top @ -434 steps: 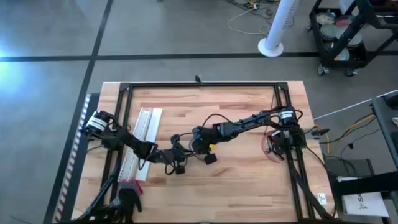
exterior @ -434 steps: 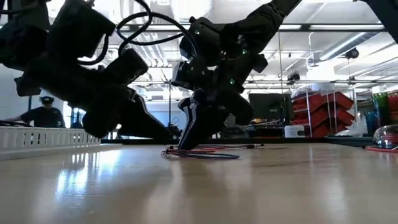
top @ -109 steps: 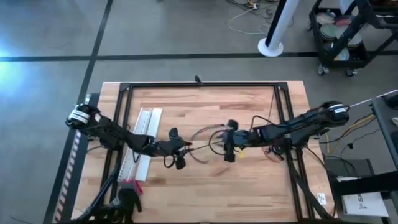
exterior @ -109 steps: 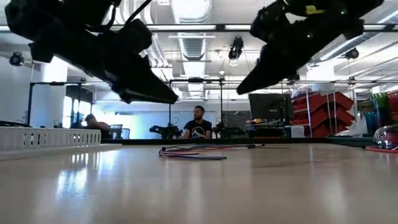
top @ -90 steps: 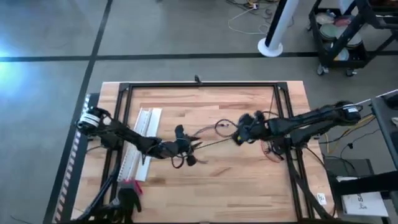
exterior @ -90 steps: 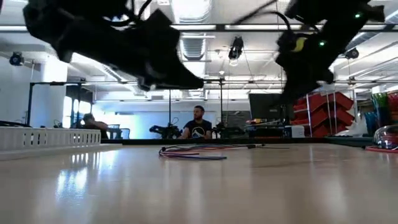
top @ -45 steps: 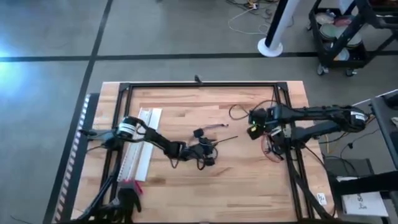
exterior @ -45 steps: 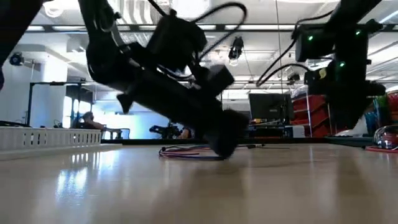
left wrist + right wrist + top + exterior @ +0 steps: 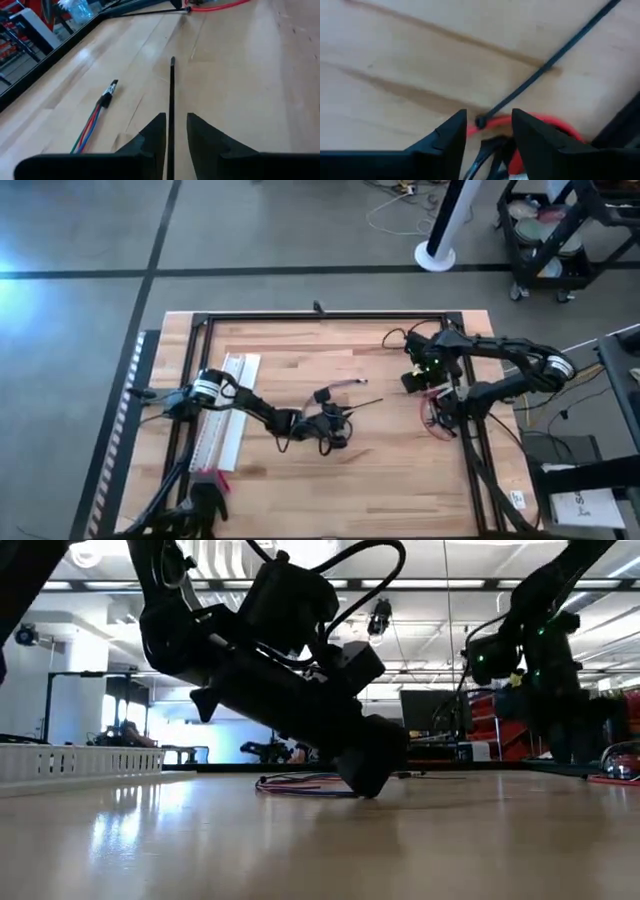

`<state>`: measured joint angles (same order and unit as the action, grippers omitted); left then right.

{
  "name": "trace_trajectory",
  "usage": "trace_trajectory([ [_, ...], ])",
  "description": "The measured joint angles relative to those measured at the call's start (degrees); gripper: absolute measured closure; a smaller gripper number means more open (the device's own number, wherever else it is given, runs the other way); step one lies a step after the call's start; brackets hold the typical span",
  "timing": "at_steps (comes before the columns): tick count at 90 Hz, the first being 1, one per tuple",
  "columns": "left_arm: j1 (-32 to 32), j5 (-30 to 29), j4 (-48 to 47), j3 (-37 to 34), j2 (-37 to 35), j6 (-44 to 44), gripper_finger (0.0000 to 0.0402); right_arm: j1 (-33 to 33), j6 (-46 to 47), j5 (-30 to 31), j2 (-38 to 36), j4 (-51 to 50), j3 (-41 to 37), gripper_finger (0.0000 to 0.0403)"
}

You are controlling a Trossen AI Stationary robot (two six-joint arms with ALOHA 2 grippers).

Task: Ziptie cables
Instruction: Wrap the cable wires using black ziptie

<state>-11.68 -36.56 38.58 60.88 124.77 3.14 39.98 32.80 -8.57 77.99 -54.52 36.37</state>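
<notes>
The cables [image 9: 338, 386] lie loose on the wood near the table's middle; the left wrist view shows their coloured wires and dark end [image 9: 96, 115]. A black zip tie [image 9: 366, 404] points from my left gripper [image 9: 340, 430] toward the right edge. That gripper is low on the table [image 9: 368, 778], just near of the cables, slightly open around the tie. My right gripper [image 9: 411, 381] hangs open at the far right, above a second black tie [image 9: 540, 70] and a red cable [image 9: 547, 125]; it holds nothing. My left gripper has the black zip tie between its two fingers [image 9: 155, 135], which lie along it. The tie's free length [image 9: 172, 85] runs straight forward out of the fingertips, low over the wood. The fingers themselves hide the place of contact. They slant down toward the table's right.
A long white perforated strip [image 9: 225, 415] lies along the left side. A black metal frame [image 9: 320, 317] borders the table. The red cable loop [image 9: 435, 418] sits by the right rail. Bare wood [image 9: 300, 480] spans the near half.
A few seconds ago the black tie stretched between both grippers above the table. My right gripper has since left it and swung to the far right. My left gripper has come down to the tabletop, moving a little right, with the tie still pointing out of it.
</notes>
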Motion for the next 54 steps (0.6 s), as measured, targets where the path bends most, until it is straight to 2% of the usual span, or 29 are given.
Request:
trace_trajectory([
  [28,-0.22,-0.46,-1.11,-0.17,-0.20,-2.26,0.0343,1.38,-6.35,-1.99,7.75,0.77,0.47,0.0297],
  [54,-0.38,0.08,-2.55,-0.43,-1.51,-4.28,0.0342,-3.01,-9.96,-0.81,4.75,2.68,0.75,0.0395],
])
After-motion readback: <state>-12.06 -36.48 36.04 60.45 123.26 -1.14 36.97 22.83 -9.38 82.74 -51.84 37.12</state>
